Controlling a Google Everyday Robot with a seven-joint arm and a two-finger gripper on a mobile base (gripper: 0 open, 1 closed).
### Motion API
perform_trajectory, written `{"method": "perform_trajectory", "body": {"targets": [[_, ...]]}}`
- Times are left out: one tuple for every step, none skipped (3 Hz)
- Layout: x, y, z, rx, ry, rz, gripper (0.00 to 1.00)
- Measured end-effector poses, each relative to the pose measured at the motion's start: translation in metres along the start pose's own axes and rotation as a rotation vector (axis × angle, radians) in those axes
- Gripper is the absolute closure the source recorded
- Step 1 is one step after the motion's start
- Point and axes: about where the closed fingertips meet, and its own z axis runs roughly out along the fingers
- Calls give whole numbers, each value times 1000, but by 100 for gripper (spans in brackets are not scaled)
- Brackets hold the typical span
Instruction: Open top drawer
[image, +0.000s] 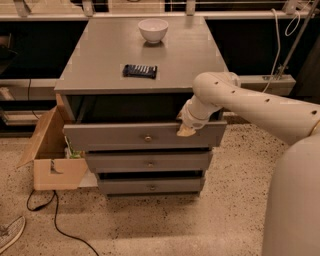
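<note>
The top drawer (115, 136) is a wide grey drawer with a small round knob (147, 138) at its centre. It stands pulled partly out of the grey cabinet (100, 55), with a dark gap behind its front. My gripper (186, 130) is at the upper edge of the drawer front, right of the knob, touching or just over that edge. My white arm (250, 102) reaches in from the right.
Two narrower grey drawers (150, 162) (150, 187) sit below. A white bowl (153, 29) and a dark flat packet (140, 70) lie on the cabinet top. An open cardboard box (55, 160) stands at the left, with a cable (55, 220) and a shoe (10, 235) on the floor.
</note>
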Motion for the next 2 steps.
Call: {"method": "perform_trajectory", "body": {"targets": [[-2,-2,-6,0,0,0,93],[-6,4,-13,-1,-18,-9,100]]}}
